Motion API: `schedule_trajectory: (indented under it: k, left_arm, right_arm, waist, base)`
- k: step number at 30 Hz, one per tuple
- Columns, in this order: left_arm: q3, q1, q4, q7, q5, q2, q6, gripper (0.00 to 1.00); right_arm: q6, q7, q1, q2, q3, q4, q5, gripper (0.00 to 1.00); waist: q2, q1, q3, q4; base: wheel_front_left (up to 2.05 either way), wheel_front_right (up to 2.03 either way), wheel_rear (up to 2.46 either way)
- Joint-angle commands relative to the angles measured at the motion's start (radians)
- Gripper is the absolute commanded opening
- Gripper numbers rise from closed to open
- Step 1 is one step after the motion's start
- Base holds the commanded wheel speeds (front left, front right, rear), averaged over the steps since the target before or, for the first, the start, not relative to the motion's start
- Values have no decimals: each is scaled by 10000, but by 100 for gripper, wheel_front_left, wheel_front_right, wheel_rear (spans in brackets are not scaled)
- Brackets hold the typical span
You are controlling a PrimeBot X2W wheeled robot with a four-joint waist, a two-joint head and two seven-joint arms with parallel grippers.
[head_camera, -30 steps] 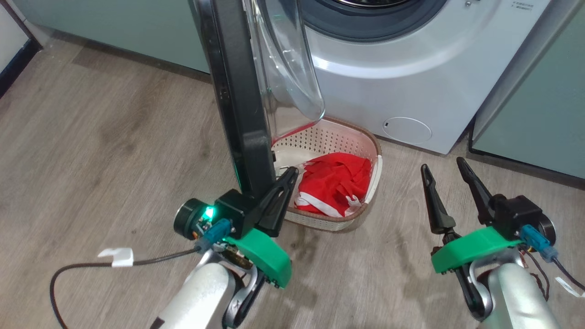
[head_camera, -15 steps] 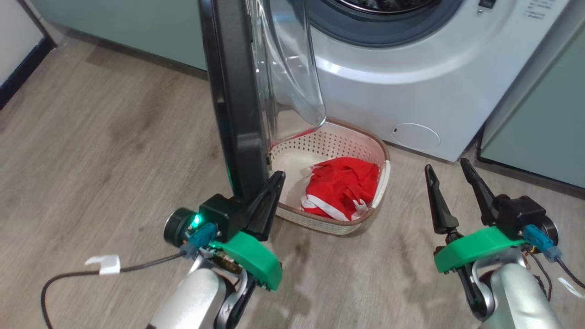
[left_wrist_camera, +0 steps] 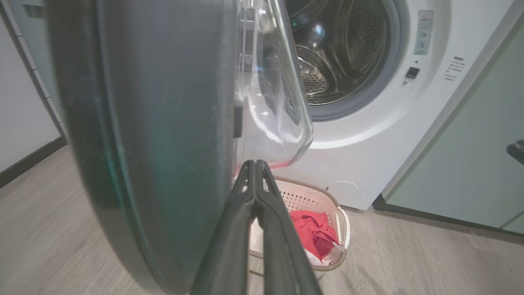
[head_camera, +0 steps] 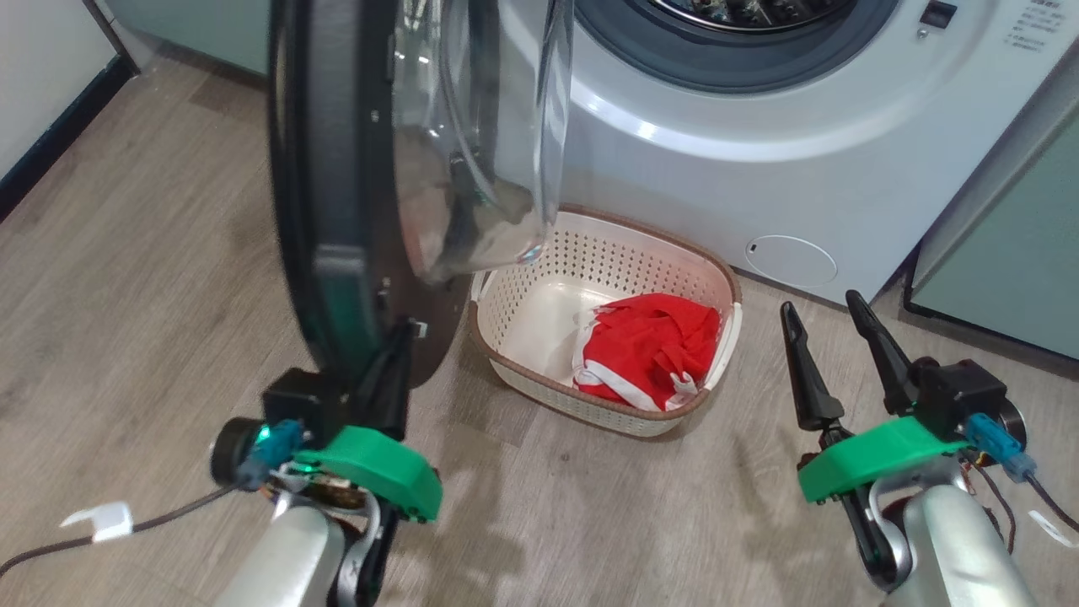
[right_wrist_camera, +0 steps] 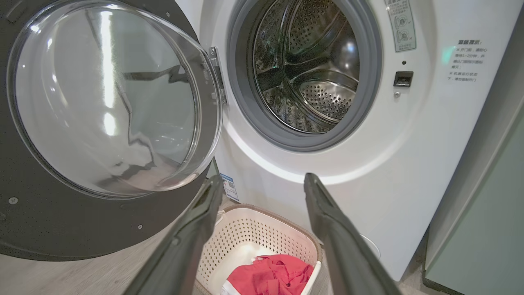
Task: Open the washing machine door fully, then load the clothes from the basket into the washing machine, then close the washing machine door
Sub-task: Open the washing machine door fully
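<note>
The large round washing machine door [head_camera: 337, 169], glossy black rim w/ clear domed glass, has swung wider vs. a second ago. Then it stood edge-on before the big white front-loading washing machine [head_camera: 716, 185]; now its inner face shows. My left pincer [head_camera: 406, 330], fingers pressed together w/ nothing between, leans on the door's low edge. The small cream perforated basket [head_camera: 590, 253] w/ the bright red striped garment [head_camera: 649, 346] lies before the machine, less covered. My right pincer [head_camera: 818, 303] waits wide, empty. Opening seems nearly done; loading is next.
</note>
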Motion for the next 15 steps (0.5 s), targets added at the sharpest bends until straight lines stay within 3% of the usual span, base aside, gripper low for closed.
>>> schedule_trajectory:
  k: [1,15]
  left_arm:
    - [582,-253,-331,-159,-89,217,170,0]
    - [2440,-910,436,-675,-901,570,542,0]
  right_arm:
    - [0,34,-366,41,269,-378,129,100]
    - [0,263,-585,41,379,-503,64,100]
  waist:
    - [0,0,30,11]
    - [0,0,498,-207]
  base:
    - [0,0,0]
    - [0,0,0]
